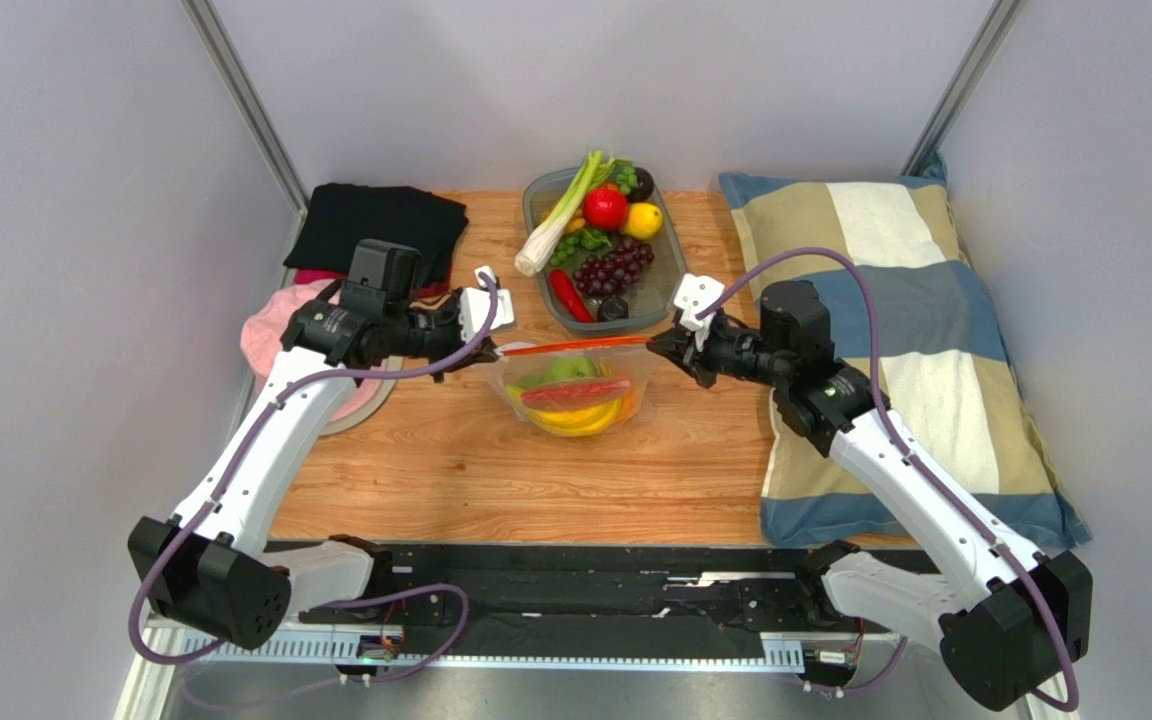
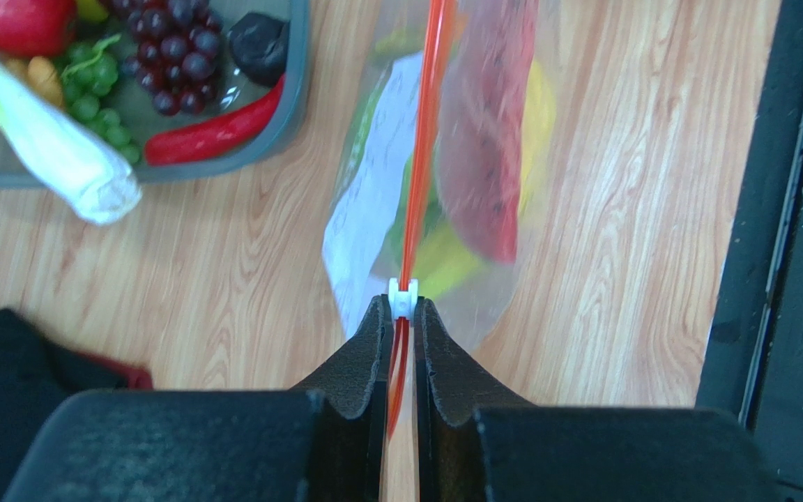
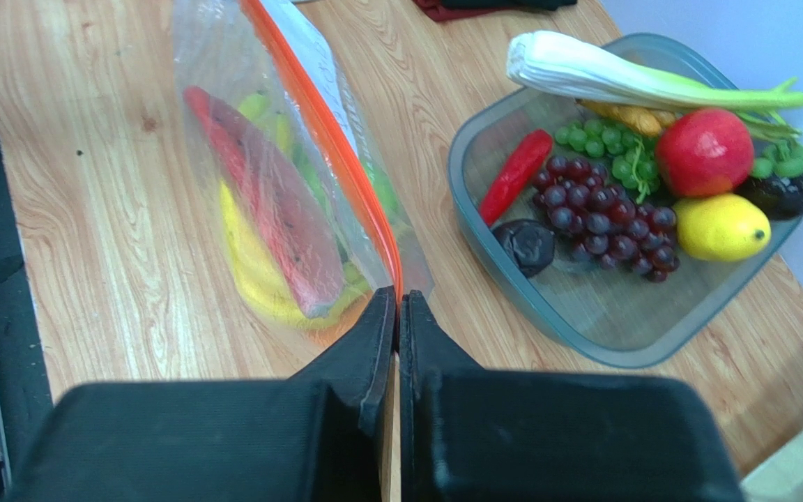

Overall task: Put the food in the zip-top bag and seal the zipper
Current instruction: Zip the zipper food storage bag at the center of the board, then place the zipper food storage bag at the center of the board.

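Left of centre, the left tool [image 1: 495,350] is clenched on the zipper [image 1: 582,345], with its fingertips pinching the white slider tab [image 2: 403,296]. The orange-red strip runs taut across mid-frame. Below it the zip-top bag [image 1: 510,378] sags onto the worktop [image 1: 432,465], holding a watermelon slice [image 1: 585,393], a banana [image 1: 582,423] and something green, perhaps the apple. To the right, the right tool [image 1: 660,344] is clamped on the strip's other end.

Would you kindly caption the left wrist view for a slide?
Left gripper, jaws shut on the zipper of the zip-top bag.
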Motion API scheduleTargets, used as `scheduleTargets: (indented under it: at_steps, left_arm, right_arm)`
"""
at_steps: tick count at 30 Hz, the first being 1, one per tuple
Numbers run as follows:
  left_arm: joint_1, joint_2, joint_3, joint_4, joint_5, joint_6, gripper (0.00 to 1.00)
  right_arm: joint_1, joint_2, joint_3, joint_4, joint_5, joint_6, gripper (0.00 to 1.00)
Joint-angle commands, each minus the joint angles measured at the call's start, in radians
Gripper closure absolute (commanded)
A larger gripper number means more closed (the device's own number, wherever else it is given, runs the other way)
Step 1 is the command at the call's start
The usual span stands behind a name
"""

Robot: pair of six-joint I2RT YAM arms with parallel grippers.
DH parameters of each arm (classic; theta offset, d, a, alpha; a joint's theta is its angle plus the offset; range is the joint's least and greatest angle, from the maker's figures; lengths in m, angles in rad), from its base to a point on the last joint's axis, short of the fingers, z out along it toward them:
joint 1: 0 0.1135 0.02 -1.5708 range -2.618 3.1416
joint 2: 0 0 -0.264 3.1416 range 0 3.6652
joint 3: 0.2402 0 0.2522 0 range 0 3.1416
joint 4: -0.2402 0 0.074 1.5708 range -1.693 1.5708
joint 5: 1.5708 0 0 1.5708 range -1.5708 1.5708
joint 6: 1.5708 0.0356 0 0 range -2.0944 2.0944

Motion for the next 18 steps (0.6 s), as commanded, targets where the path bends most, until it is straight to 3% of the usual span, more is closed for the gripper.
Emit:
scheduleTargets:
  at_steps: [1, 11, 18]
  left_arm:
    - [0.061, -0.063, -0.025, -0.086, -0.056, 0.084, 1.0]
    - [0.099, -0.087, -0.038, -0.063, -0.113, 0.08, 1.0]
    - [0.099, 0.0, 0.106, -0.005, -0.037, -0.014, 1.0]
  right_arm:
    - [-0.038, -0.036, 0.007, -0.02, 0.048, -0.047, 1.0]
    - [-0.058, -0.032, 0.027, -0.053, 0.053, -0.079, 1.0]
    - [-0.057, 0.048, 0.132, -0.028, 0.055, -0.11, 1.0]
